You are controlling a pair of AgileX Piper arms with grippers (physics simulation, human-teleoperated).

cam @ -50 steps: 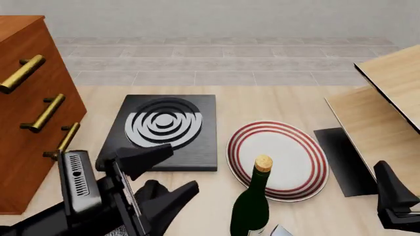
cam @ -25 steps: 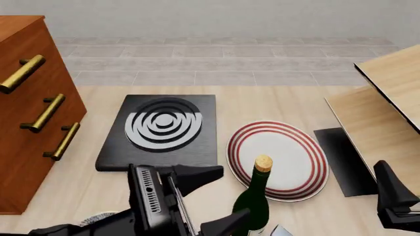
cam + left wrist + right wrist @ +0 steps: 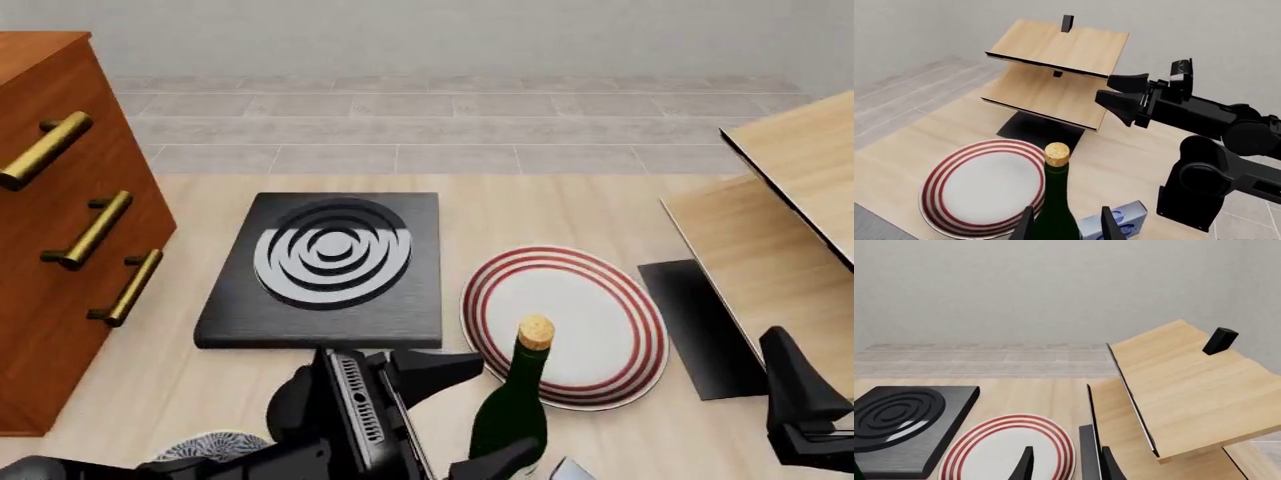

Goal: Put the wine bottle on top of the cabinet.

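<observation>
The dark green wine bottle (image 3: 513,420) with a tan cork (image 3: 1057,153) stands upright near the table's front edge, just in front of a striped plate. My left gripper (image 3: 467,415) is open, and its fingers (image 3: 1026,224) flank the bottle's body low down, one on each side. The reddish-brown cabinet (image 3: 54,230) with brass bar handles stands at the far left. My right gripper (image 3: 1066,467) hangs open at the front right with nothing between its fingers. It also shows in the left wrist view as the right gripper (image 3: 1113,94), well apart from the bottle.
A black burner slab with concentric rings (image 3: 327,265) lies mid-table between cabinet and bottle. The red-striped plate (image 3: 567,320) sits behind the bottle. A pale wood rack (image 3: 787,220) with a black knob (image 3: 1219,341) fills the right. A small blue-white box (image 3: 1114,222) lies beside the bottle.
My left gripper has swung right from near the cabinet to the bottle, and its open fingers now straddle it. The bottle and right arm have not moved.
</observation>
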